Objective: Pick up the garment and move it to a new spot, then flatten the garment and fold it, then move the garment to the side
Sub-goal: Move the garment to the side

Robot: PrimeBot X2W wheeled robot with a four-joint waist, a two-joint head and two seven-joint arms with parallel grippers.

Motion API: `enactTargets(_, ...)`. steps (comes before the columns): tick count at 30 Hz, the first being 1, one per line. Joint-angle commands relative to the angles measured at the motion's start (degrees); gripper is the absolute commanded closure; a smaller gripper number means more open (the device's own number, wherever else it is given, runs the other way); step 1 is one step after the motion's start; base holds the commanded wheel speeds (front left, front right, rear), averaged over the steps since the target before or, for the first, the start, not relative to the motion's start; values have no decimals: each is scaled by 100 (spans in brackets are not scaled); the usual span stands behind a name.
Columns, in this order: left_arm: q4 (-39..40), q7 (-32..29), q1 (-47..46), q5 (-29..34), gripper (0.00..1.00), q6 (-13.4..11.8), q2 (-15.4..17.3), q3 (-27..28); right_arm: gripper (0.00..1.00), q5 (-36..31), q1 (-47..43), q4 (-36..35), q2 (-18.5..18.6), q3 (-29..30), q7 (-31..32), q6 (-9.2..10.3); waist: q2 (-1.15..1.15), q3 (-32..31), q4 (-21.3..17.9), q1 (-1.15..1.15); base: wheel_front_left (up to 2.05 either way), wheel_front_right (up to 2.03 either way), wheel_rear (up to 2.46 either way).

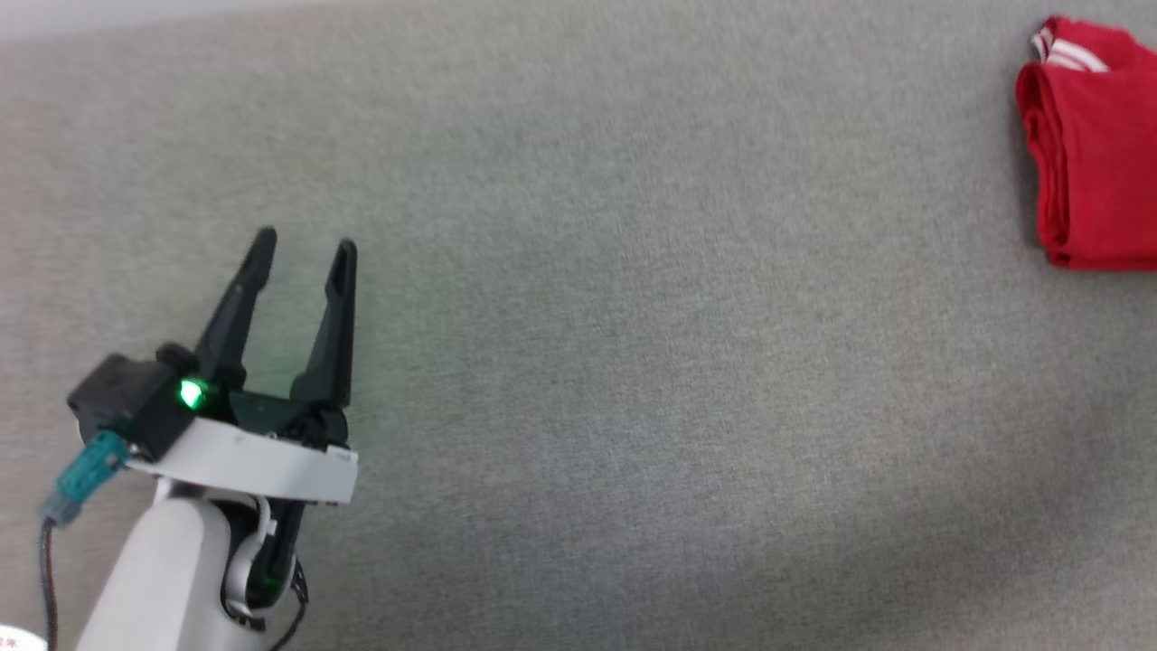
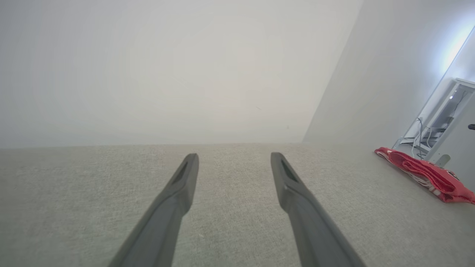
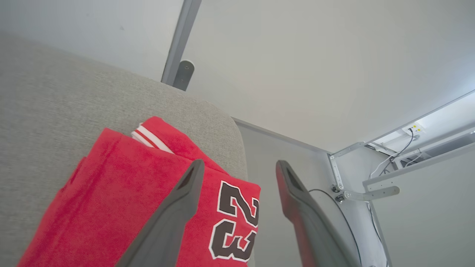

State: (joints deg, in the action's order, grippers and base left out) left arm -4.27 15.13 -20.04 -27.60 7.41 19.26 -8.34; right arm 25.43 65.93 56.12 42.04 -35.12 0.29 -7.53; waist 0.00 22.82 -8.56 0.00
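A folded red knit jersey tee (image 1: 1094, 154) forms a flat rectangular bundle near a rounded corner at the right side of the grey woven-fabric desk (image 1: 633, 316). White ribbed trim with red stripes shows at one end, and a black, white-outlined "23" on its upper layer. The left hand (image 1: 307, 240), with tapered dark fingers apart and empty, hovers well apart from it. The right hand (image 3: 239, 165), fingers likewise apart, hangs over the numbered edge, gripping nothing.

The tabletop (image 1: 587, 344) is covered in grey woven fabric, and its corner is rounded. Behind that corner a grey post (image 3: 183, 37) rises against a pale wall (image 3: 297, 55). A white metal bracket (image 3: 371, 193) lies lower down.
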Motion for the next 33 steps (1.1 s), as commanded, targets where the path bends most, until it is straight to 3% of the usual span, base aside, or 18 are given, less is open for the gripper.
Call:
enactTargets(1, -37, -7, 112, -15, 0, 15, -30, 5, 0, 81, -140, -26, -85, 20, -86, 9, 0, -360, 191, 0, 0, 0, 0)
enactTargets(9, -166, -7, 541, 1, 0, 15, -148, 152, 0, 131, -607, -173, -416, 240, -598, 9, 0, -1076, 476, 0, 0, 0, 0)
enactTargets(21, -318, -7, 1366, 96, 0, 15, -220, 547, 0, 407, -2031, -401, -722, 737, -1386, 9, 0, -2006, 930, 0, 0, 0, 0)
enactTargets(33, -295, -8, 2073, 201, 0, 15, -256, 941, 0, -62, -3673, -1097, -1139, 1982, -1548, 9, 0, -2485, 1185, 0, 0, 0, 0)
